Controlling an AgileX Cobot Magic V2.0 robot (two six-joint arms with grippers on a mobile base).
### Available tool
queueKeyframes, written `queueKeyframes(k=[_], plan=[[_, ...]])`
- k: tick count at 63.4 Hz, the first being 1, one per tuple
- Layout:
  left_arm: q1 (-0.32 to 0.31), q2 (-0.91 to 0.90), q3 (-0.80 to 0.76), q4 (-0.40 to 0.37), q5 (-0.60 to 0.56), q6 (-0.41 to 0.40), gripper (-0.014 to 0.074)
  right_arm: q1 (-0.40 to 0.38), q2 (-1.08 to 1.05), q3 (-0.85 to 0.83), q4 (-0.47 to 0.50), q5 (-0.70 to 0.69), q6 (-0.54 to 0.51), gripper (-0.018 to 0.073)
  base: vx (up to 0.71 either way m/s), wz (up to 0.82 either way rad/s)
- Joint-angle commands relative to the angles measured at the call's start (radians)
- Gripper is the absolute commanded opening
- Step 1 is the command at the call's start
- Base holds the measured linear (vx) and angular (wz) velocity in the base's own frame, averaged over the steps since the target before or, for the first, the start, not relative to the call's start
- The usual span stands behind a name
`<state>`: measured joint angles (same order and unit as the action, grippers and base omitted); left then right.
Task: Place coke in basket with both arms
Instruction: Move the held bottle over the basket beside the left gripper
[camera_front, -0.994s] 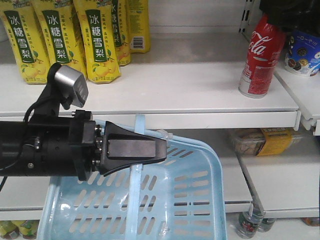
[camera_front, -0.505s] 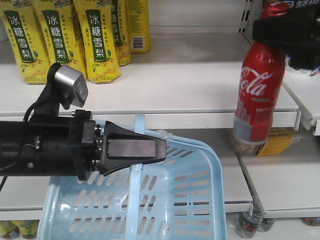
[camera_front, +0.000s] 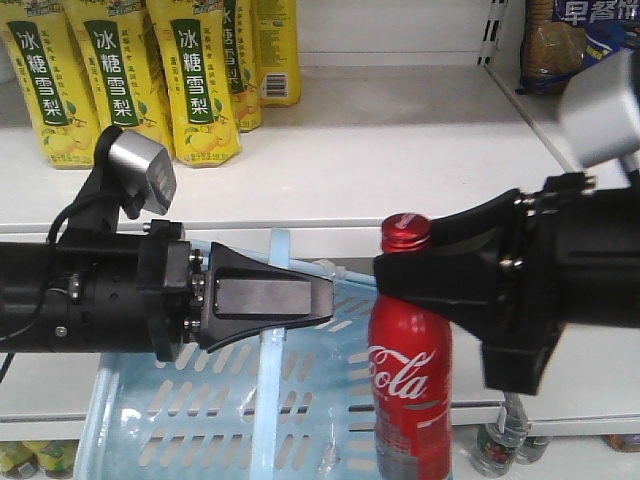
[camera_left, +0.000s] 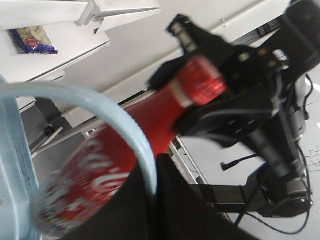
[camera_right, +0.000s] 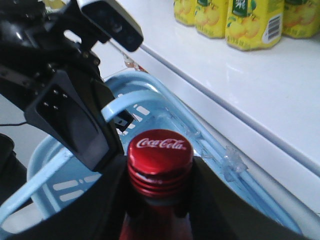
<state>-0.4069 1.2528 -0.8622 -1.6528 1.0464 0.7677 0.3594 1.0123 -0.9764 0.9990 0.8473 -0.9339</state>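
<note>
The coke (camera_front: 410, 395), a red bottle with white Coca-Cola script and a red cap (camera_right: 160, 155), hangs upright at the right side of the light blue basket (camera_front: 300, 400). My right gripper (camera_front: 400, 272) is shut on the coke's neck just under the cap. The bottle's base is out of the front-facing view. My left gripper (camera_front: 325, 297) is shut on the basket's swing handle (camera_left: 100, 102), which passes between its fingers in the left wrist view. There the coke (camera_left: 100, 172) appears blurred behind the handle.
Yellow pear-drink bottles (camera_front: 195, 80) stand at the back left of the white shelf (camera_front: 400, 170). Snack packets (camera_front: 555, 40) sit on the upper right shelf. A few small bottles (camera_front: 500, 450) stand low at the right, under the lower shelf.
My right gripper has carried the coke off the upper right shelf, down and to the left, to the basket's right side. The left arm and the basket have stayed put.
</note>
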Motion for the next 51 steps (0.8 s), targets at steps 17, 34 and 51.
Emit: queueKeyframes(k=[17, 34, 51], plan=[[-0.005, -0.026, -0.028, -0.127, 0.033, 0.007, -0.0006, 0.193, 0.096, 0.027, -0.038, -0.309, -0.006, -0.0002, 0.00, 0.00], [-0.005, -0.026, -0.028, -0.127, 0.033, 0.007, -0.0006, 0.211, 0.186, 0.027, -0.038, -0.292, -0.018, 0.0067, 0.00, 0.00], [-0.005, -0.026, -0.028, -0.127, 0.033, 0.007, -0.0006, 0.211, 0.196, 0.027, -0.039, -0.297, -0.025, 0.0398, 0.00, 0.00]])
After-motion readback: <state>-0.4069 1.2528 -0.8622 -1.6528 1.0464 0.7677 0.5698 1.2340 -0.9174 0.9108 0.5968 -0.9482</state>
